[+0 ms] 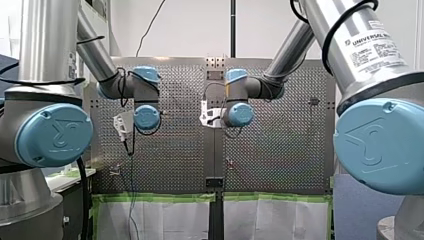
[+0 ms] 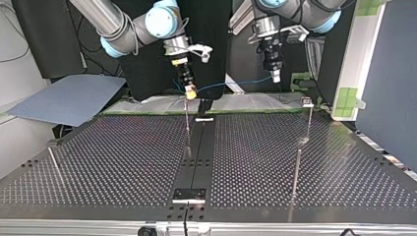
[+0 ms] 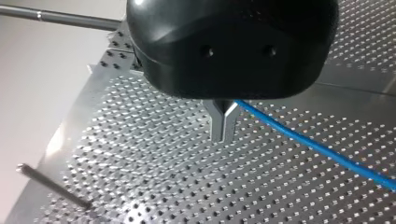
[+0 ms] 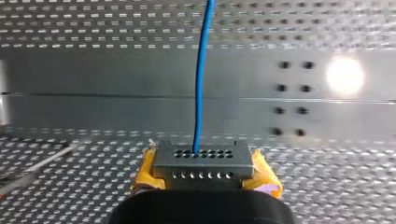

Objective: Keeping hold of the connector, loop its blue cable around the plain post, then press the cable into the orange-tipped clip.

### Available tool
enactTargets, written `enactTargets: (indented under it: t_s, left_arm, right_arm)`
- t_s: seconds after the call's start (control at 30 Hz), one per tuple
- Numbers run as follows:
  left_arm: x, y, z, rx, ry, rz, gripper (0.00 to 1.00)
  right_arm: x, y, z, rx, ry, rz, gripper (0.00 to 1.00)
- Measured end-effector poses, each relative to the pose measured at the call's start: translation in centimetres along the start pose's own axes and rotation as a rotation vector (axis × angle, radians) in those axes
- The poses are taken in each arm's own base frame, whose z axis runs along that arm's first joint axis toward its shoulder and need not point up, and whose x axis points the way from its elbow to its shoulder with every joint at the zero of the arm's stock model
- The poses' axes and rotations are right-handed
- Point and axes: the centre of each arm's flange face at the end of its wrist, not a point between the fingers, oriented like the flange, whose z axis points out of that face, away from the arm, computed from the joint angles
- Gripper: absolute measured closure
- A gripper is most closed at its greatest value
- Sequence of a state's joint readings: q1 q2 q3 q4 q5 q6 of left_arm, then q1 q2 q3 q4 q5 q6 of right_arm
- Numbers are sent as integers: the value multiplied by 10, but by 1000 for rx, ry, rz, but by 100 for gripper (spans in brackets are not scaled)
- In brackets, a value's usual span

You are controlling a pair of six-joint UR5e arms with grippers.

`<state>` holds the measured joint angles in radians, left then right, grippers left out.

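Clamped tight between yellow pads [image 4: 264, 176] of right gripper [image 4: 202, 165]: connector [image 4: 201, 158], over middle of table's [image 2: 123, 157] arm-side edge. Pinched farther along same edge in left gripper's [image 3: 223, 135] closed metal fingers [image 3: 217, 123]: blue cable [image 3: 317, 147].

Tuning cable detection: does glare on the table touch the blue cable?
Right wrist view: a round hot spot on the table, well apart from the blue cable; left wrist view: pale sheen along the table's edge, cable clear of it.

A pale wall [image 1: 185, 30] rises beyond the far edge of the counter [image 1: 280, 150]. Green tape [image 1: 155, 198] and white sheeting [image 1: 160, 220] line the opposite edge. A grey-blue board [image 2: 69, 98] lies off one corner.
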<state>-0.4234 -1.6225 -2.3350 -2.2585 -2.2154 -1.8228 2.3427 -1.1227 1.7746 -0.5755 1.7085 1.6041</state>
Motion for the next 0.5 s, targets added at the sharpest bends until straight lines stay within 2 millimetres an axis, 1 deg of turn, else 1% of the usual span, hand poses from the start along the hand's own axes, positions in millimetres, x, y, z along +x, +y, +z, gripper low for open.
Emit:
enactTargets:
  t_s: [0.33, 0.5]
  left_arm:
    - [-34, -2, 4, -11, -44, -37, 100]
    - [-54, -8, 14, -14, -73, -58, 100]
  right_arm:
    - [59, 1, -2, 33, 88, 11, 100]
    - [100, 0, -2, 46, 141, 14, 100]
